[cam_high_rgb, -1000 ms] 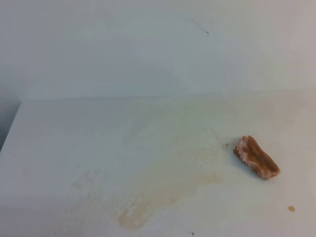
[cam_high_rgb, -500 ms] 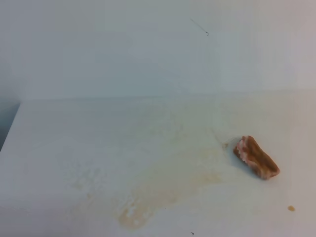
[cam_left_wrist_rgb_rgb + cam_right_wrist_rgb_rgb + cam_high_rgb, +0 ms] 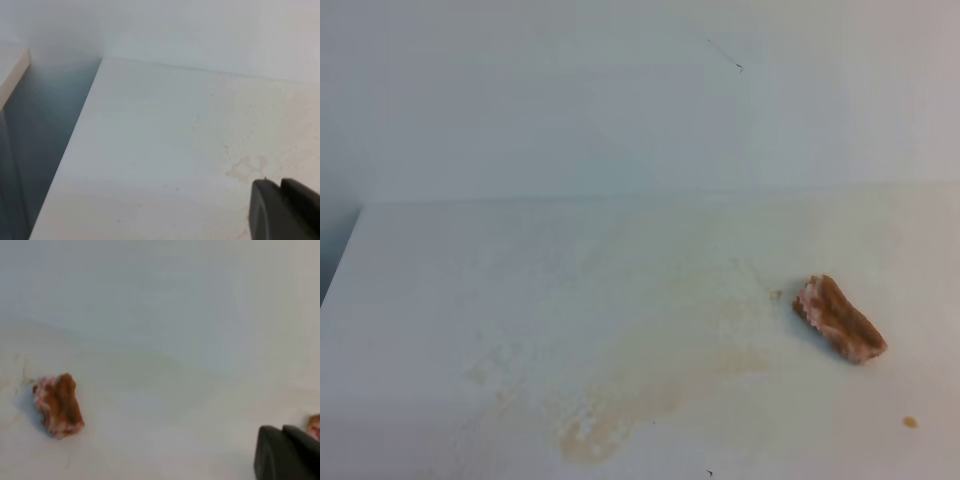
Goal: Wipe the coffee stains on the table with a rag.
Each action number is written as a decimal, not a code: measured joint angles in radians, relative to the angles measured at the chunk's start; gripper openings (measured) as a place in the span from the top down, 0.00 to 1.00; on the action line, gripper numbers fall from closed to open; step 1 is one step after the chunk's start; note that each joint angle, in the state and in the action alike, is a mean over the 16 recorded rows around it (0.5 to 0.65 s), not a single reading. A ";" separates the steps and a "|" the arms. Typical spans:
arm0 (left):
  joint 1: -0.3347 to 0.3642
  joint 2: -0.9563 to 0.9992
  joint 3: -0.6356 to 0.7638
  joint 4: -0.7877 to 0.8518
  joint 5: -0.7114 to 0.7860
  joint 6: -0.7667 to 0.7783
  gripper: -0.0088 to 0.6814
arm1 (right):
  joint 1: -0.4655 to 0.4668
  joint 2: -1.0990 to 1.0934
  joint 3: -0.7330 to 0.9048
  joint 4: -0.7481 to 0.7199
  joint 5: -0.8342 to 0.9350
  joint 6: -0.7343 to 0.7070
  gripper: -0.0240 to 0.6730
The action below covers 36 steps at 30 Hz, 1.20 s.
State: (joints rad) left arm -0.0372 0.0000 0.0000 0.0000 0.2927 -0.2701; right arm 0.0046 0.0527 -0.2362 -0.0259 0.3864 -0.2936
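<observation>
A wide pale tan smear of coffee stains (image 3: pixel 650 385) spreads over the white table (image 3: pixel 470 280), from its centre toward the front. A tiny orange-brown dot (image 3: pixel 910 422) lies at the front right. The rag (image 3: pixel 839 319), a pinkish-brown lump, rests on the table to the right of the smear. Neither gripper shows in the exterior high view. In the right wrist view the rag (image 3: pixel 58 405) lies far left of my right gripper (image 3: pixel 282 429), whose dark fingers are shut and empty. My left gripper (image 3: pixel 280 182) is shut too, near a faint stain patch (image 3: pixel 246 169).
A plain pale wall (image 3: pixel 620 100) rises behind the table, with a small dark mark (image 3: pixel 739 67) on it. The table's left edge drops into a dark gap (image 3: pixel 45 140), beyond which another pale surface (image 3: pixel 10 65) stands.
</observation>
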 joint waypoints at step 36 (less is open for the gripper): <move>0.000 -0.012 0.013 0.000 -0.005 0.000 0.99 | -0.104 -0.065 0.256 0.121 -0.003 0.024 0.97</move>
State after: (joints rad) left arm -0.0373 -0.0117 0.0135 0.0000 0.2873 -0.2700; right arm -0.0998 -0.0120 0.0198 0.0956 0.3835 -0.2693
